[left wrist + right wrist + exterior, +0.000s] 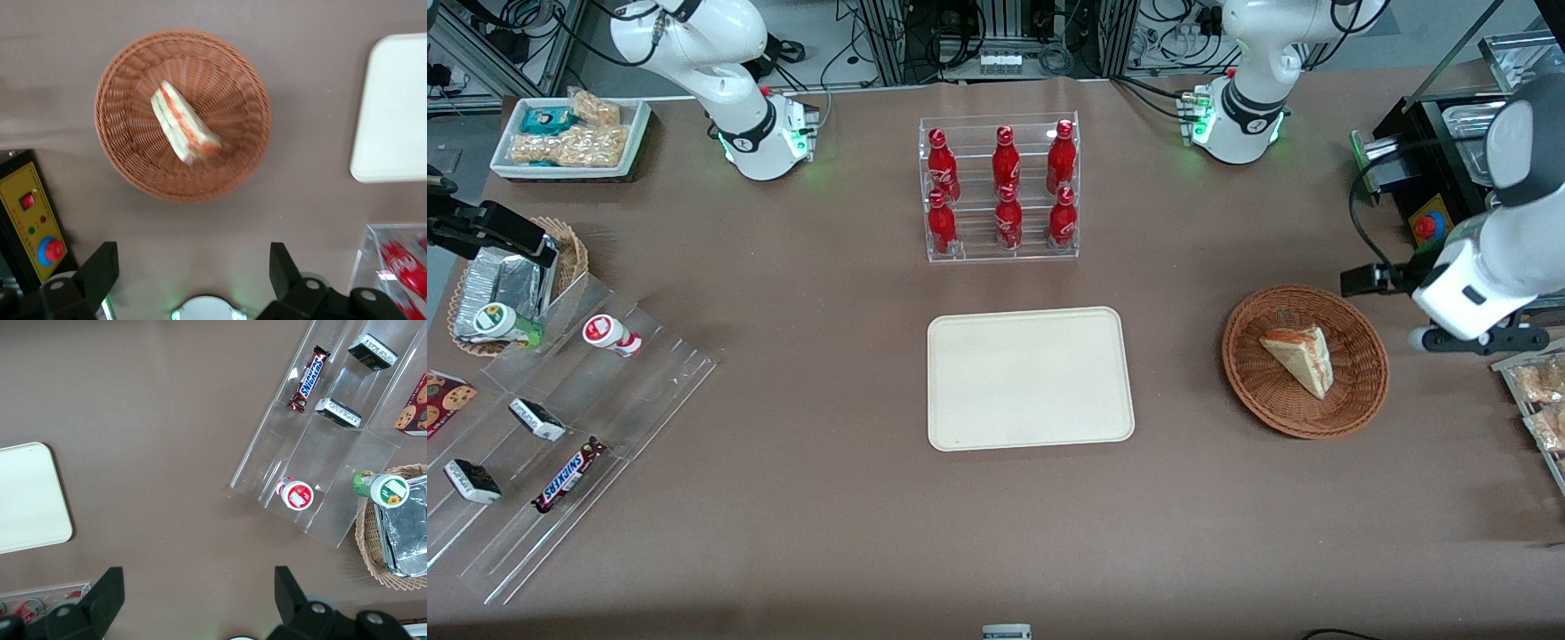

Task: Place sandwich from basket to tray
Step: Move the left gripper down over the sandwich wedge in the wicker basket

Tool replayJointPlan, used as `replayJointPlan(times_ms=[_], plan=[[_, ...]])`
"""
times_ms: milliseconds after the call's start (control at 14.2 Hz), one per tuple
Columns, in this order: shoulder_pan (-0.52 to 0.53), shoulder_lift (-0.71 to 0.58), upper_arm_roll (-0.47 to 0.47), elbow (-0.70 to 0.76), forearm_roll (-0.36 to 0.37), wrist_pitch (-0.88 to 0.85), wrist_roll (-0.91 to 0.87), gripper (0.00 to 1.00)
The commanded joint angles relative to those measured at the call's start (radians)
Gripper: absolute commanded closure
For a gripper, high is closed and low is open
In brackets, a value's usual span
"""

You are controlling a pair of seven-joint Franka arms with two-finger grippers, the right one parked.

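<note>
My gripper (193, 280) hangs high above the brown table (800, 498) at the right edge of the front frame, beside the large round brown wicker basket (1352, 396) and touching nothing. Its two black fingers (97, 270) stand wide apart with nothing between them. The small triangular wedge of white bread with red and green filling, the sandwich (1300, 357), lies on its side in the middle of the basket, in the right part of the front frame. The flat cream rectangular tray (1030, 379) sits at the centre of that frame, well apart from the basket and bare. Above the tray in the frame stands a clear acrylic rack of red bottles (1000, 188).
</note>
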Motion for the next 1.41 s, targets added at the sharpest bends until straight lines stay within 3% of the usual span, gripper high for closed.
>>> replayJointPlan(times_ms=[0,422,633,914,1336], plan=[[0.003,-0.018,-0.004,-0.153,0.027,0.143,-0.048,0.00],[0.007,-0.023,-0.003,-0.430,0.028,0.473,-0.273,0.00],[0.021,-0.015,-0.003,-0.473,0.028,0.545,-0.475,0.00],[0.058,-0.023,-0.003,-0.554,0.027,0.652,-0.580,0.00],[0.081,0.029,-0.004,-0.565,0.022,0.744,-0.735,0.00]])
